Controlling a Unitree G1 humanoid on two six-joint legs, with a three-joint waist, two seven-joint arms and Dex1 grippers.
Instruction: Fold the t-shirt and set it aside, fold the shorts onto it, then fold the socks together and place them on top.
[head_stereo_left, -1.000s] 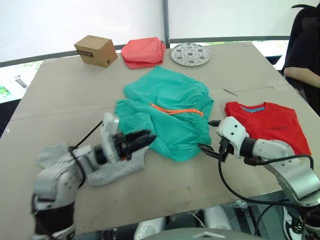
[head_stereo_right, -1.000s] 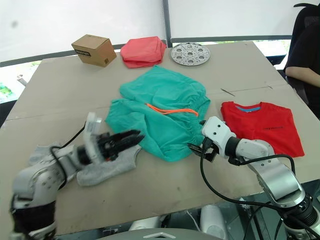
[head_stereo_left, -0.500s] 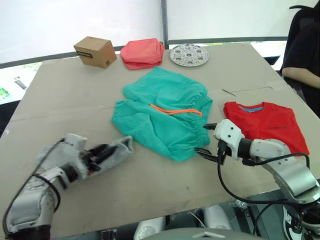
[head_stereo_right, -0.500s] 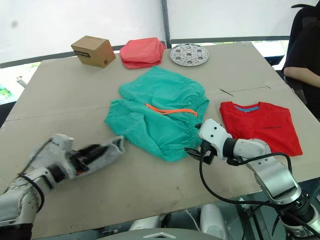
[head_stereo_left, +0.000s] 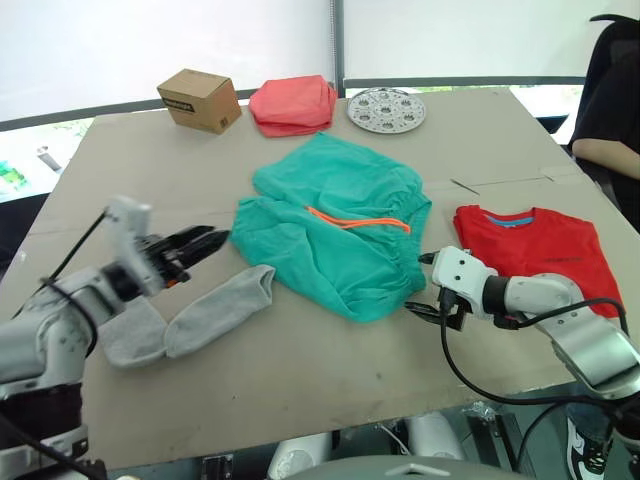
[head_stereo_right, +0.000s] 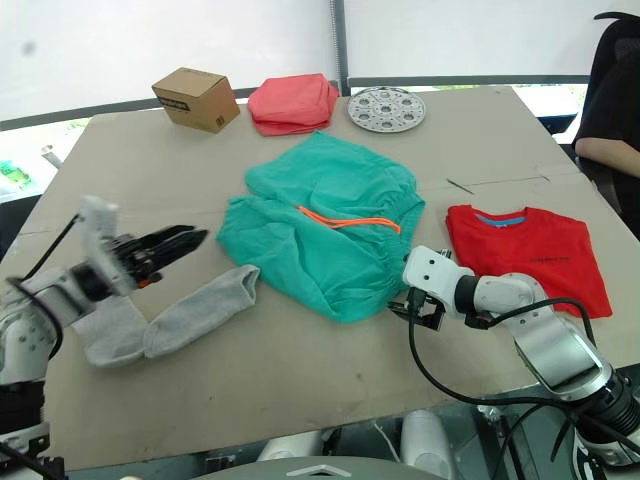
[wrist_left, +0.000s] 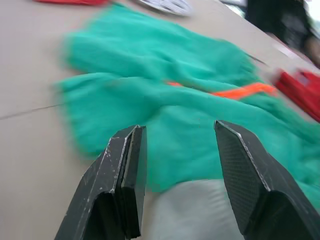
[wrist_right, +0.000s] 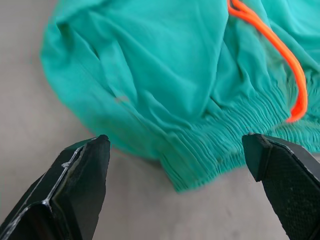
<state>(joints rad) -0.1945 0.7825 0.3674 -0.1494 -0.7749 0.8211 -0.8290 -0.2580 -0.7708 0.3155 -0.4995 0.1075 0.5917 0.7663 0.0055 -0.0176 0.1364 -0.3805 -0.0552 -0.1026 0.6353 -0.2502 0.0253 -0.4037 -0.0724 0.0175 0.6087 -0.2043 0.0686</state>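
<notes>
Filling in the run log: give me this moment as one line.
t-shirt: folded, set aside | shorts: unfolded | socks: on table | left gripper: open, empty | right gripper: open at shorts' waistband

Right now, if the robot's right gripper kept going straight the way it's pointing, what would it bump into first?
Most likely the shorts. The right gripper is open and points at their gathered waistband edge, with a strip of bare table between. How high it hovers is hard to judge.
</notes>
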